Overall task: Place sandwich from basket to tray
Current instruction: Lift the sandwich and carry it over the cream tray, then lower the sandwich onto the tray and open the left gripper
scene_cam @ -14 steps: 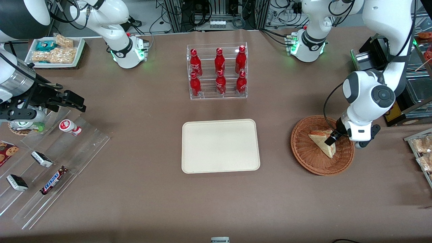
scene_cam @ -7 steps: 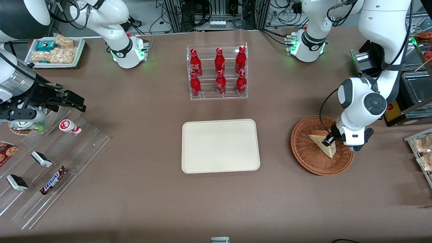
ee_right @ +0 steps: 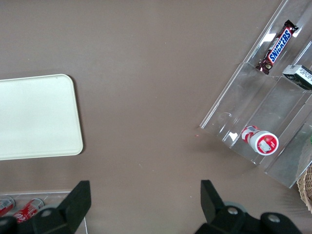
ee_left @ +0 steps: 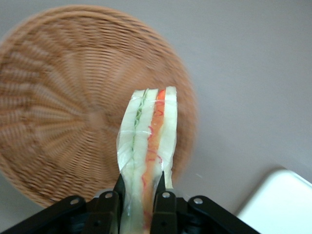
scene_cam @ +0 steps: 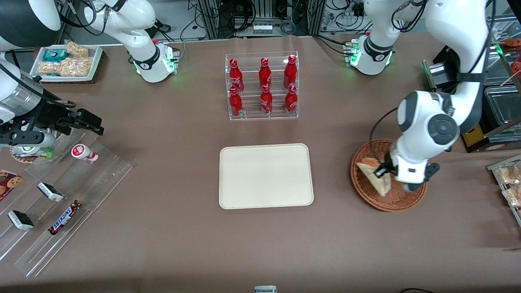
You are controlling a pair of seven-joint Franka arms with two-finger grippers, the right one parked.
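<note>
The sandwich [scene_cam: 372, 176] is a pale wedge with red-orange and green filling, held above the round brown wicker basket [scene_cam: 366, 191] at the working arm's end of the table. My gripper [scene_cam: 382, 171] is shut on it and has it lifted clear of the basket floor. In the left wrist view the black fingers [ee_left: 119, 187] press the sandwich [ee_left: 146, 141] from both sides, with the basket [ee_left: 58, 107] below and a corner of the tray [ee_left: 282, 204] showing. The cream-beige tray [scene_cam: 244, 199] lies at the table's middle and also shows in the right wrist view [ee_right: 34, 117].
A clear rack of red bottles [scene_cam: 262, 87] stands farther from the front camera than the tray. Clear stepped shelves with snack bars [scene_cam: 63, 217] and a small white tray of snacks [scene_cam: 67, 61] lie toward the parked arm's end. Packets [scene_cam: 508, 179] sit beside the basket.
The gripper has closed on the sandwich, lifted it off the basket floor, and carried it toward the tray side of the basket. The arm has swung the same way.
</note>
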